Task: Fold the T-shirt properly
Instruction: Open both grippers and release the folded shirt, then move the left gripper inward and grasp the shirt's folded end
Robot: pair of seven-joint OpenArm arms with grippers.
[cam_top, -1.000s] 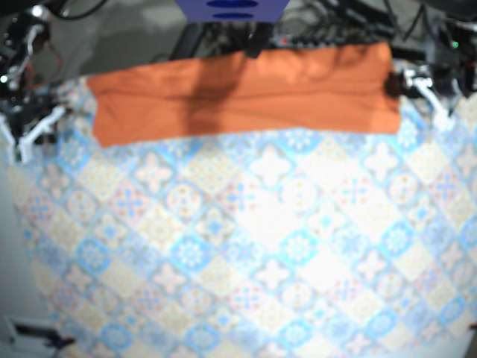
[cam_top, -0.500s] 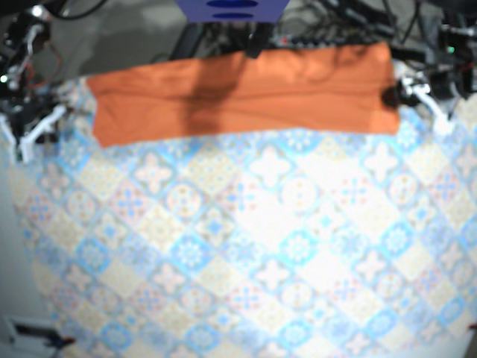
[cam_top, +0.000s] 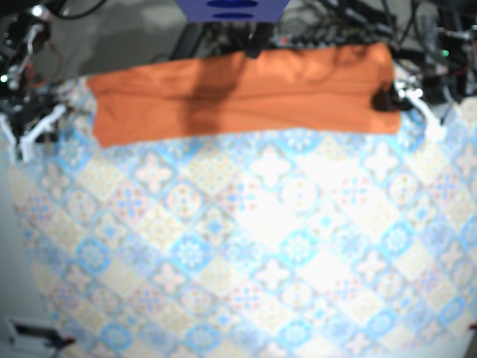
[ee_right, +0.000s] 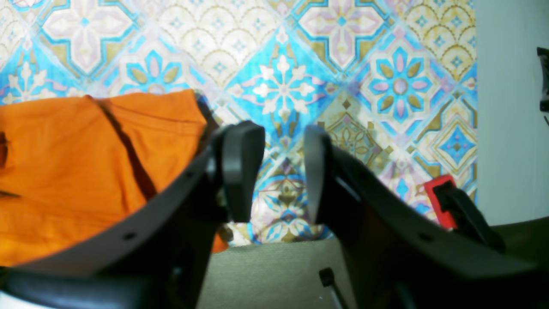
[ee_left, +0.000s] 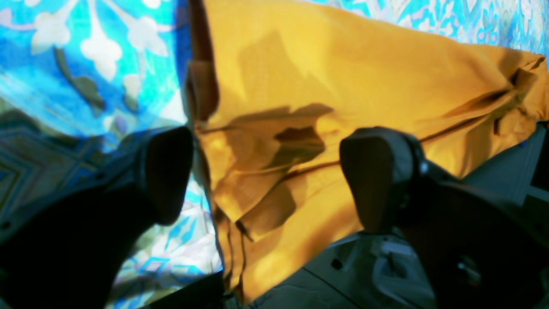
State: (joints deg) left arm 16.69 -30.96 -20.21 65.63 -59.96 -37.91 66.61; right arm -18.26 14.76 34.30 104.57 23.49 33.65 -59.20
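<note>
The orange T-shirt lies folded into a long strip along the far edge of the table. My left gripper is at the strip's right end. In the left wrist view it stands wide open, with the shirt's rumpled corner between and below the two dark fingers, and nothing is clamped. My right gripper sits off the strip's left end. In the right wrist view it shows a narrow gap with only tablecloth behind it, and the shirt's end is just to its left.
A patterned blue and cream tablecloth covers the table. Cables and a blue object crowd the back edge behind the shirt. A red-and-black part sits by the table's edge near the right gripper.
My left gripper has moved inward from beside the strip's right end to over its corner. The right arm and the shirt have stayed where they were.
</note>
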